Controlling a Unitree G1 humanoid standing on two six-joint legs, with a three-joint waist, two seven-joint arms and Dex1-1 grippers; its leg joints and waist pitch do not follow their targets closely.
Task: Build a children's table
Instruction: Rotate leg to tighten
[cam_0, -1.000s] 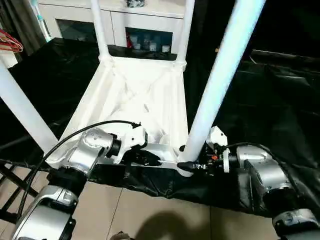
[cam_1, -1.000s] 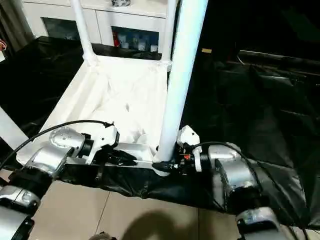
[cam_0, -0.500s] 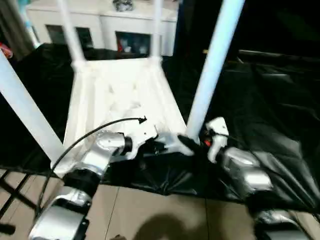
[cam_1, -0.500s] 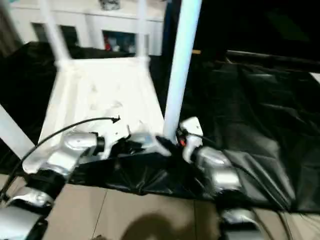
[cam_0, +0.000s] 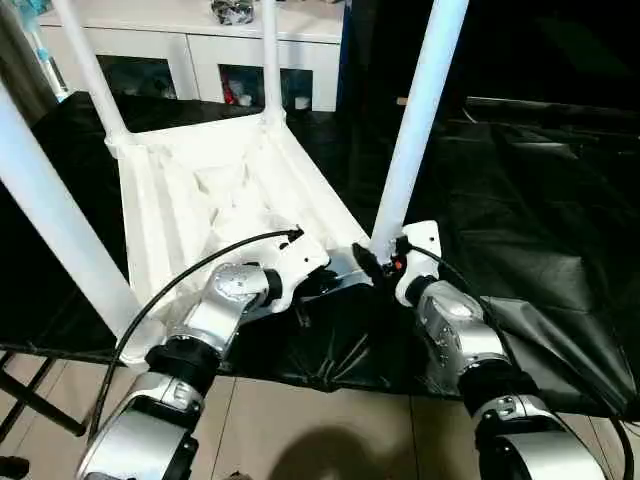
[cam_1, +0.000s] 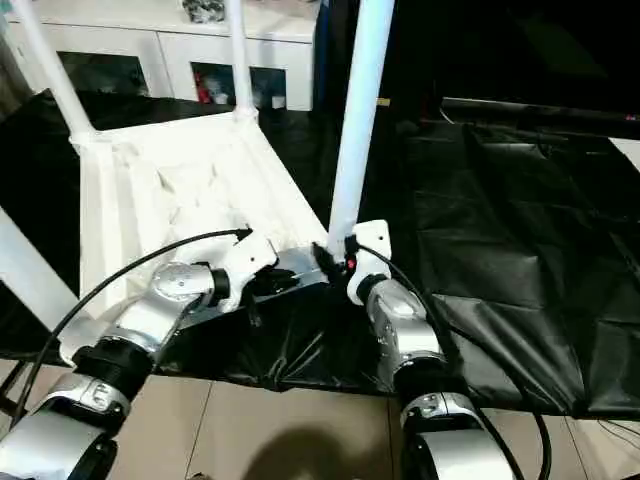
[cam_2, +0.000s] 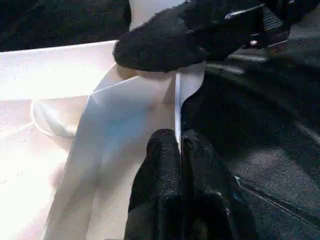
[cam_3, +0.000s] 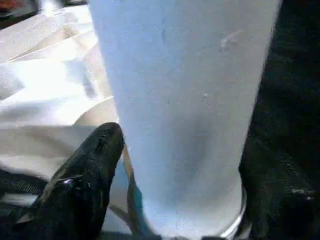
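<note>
Our left gripper (cam_2: 179, 150) pinches shut on the table top (cam_0: 200, 190) edge, centre frame. Our right gripper (cam_3: 175, 165) fingers are spread around the near-right leg (cam_0: 415, 120) base. Forearms converge from bottom corners; the table lies upside down on black sheeting (cam_0: 540, 200).

Both silver forearms reaching forward, converging.
Left gripper (cam_2: 179, 150) pinched tight on a thin edge; right gripper (cam_3: 182, 165) fingers spread wide apart.
</note>
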